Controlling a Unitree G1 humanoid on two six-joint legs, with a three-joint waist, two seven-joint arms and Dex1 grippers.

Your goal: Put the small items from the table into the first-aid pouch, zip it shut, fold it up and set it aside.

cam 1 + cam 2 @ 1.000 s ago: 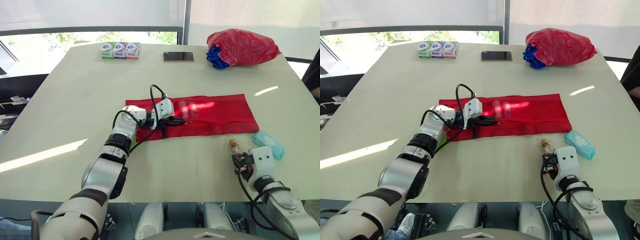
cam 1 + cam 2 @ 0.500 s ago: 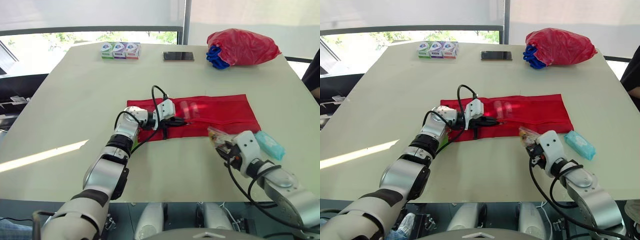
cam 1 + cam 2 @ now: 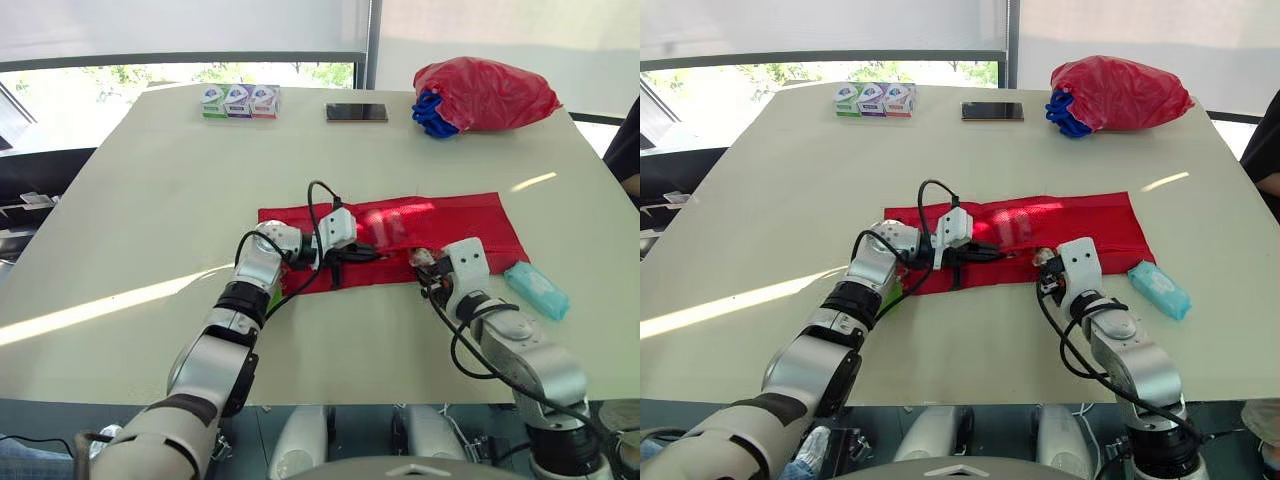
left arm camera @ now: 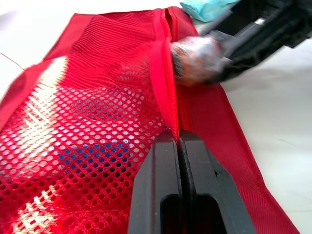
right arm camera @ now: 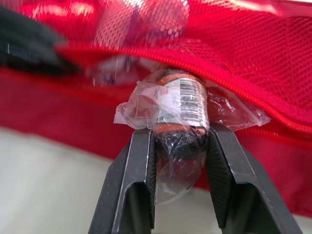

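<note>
- Left eye view: a flat red mesh first-aid pouch (image 3: 450,222) lies across the middle of the pale table (image 3: 150,180); the left gripper (image 3: 366,253) rests on its near-left part, fingers pressed together on the pouch's zip edge
- The right gripper (image 3: 424,268) sits at the pouch's near edge, just right of the left one, clamped on a small bottle wrapped in clear plastic (image 3: 419,258) that touches the red fabric
- A soft teal packet (image 3: 537,290) lies on the table just beside the pouch's near-right corner; along the far edge stand three small colourful boxes (image 3: 240,101), a flat dark phone (image 3: 356,112) and a crumpled red plastic bag (image 3: 487,92) with something blue at its side
- Left wrist view: the two black fingers (image 4: 158,165) pinch the red zip seam, with mesh beside it; the bottle and the right gripper are just beyond, along the same seam
- Right wrist view: the fingers (image 5: 139,161) grip the bottle on both sides; its barcode-labelled, orange-banded end meets the zip line, and I cannot tell whether it has passed inside
</note>
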